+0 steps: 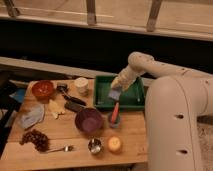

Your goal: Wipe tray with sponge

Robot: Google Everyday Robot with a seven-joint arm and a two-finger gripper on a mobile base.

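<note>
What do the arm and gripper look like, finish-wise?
Arm: smooth off-white shells, thick rounded tube segments with bulbous joints; small dark marks but no cables visible. Gripper, over the green tray, looks tan and narrower.
</note>
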